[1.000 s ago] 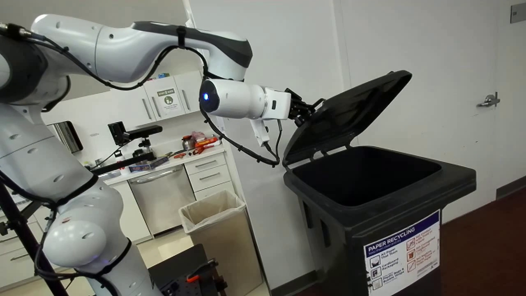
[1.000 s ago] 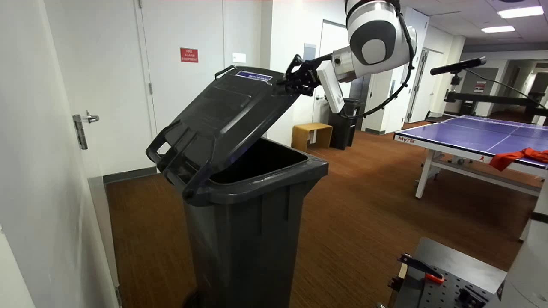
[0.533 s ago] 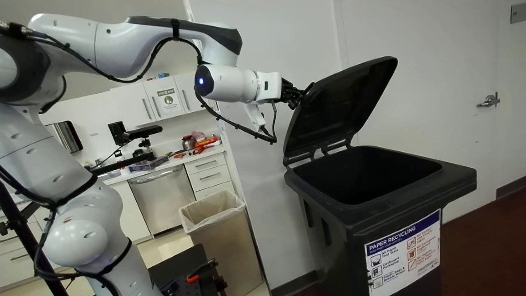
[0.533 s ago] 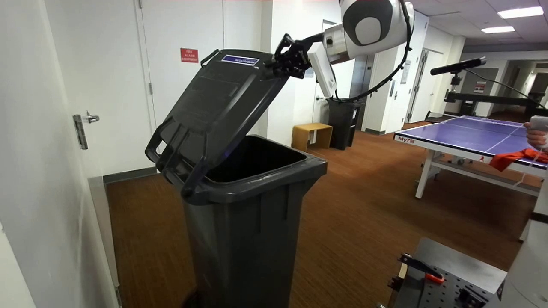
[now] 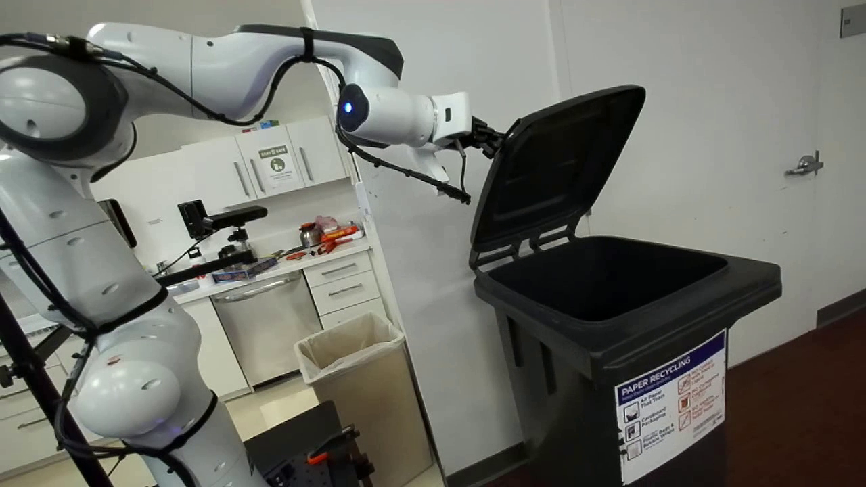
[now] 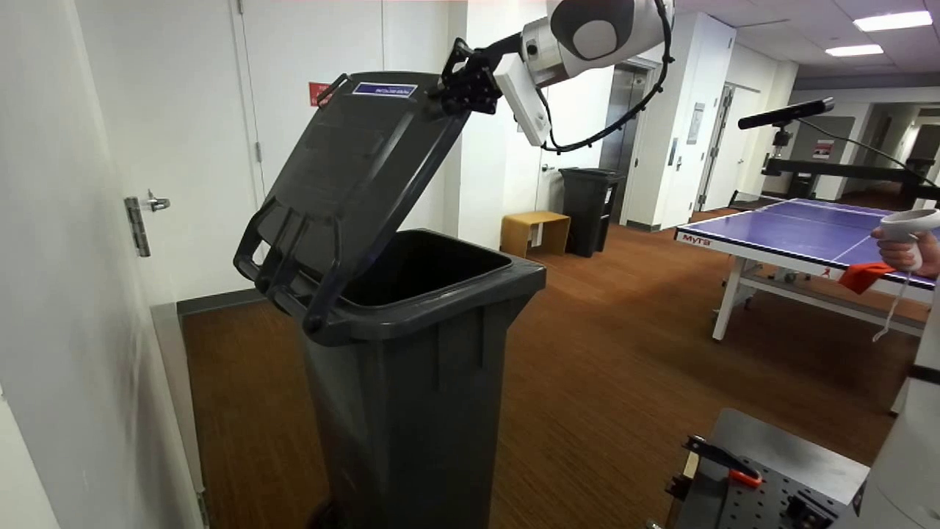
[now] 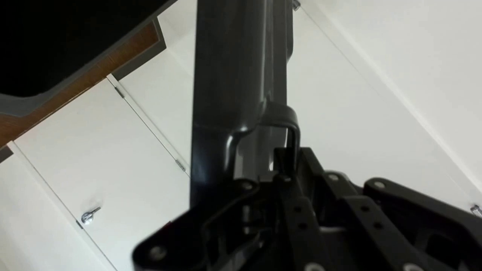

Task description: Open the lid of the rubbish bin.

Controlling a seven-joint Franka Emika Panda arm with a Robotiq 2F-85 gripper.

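Holding lid [image 6: 345,158] raised, tilted above bin [image 6: 411,411].
Pinching lid handle [image 7: 290,117] at upper edge's corner with closed tool [image 7: 295,163].

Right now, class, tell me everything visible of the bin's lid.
The lid is a dark, rounded-cornered panel, plastic by its look, its underside nearly black, with a white-edged blue label near its free edge; the print is too small to read. It stands open, tilted steeply, hinged at one side of the bin. At one free corner, the pincer appears closed on a loop handle; a second loop shows at the other.
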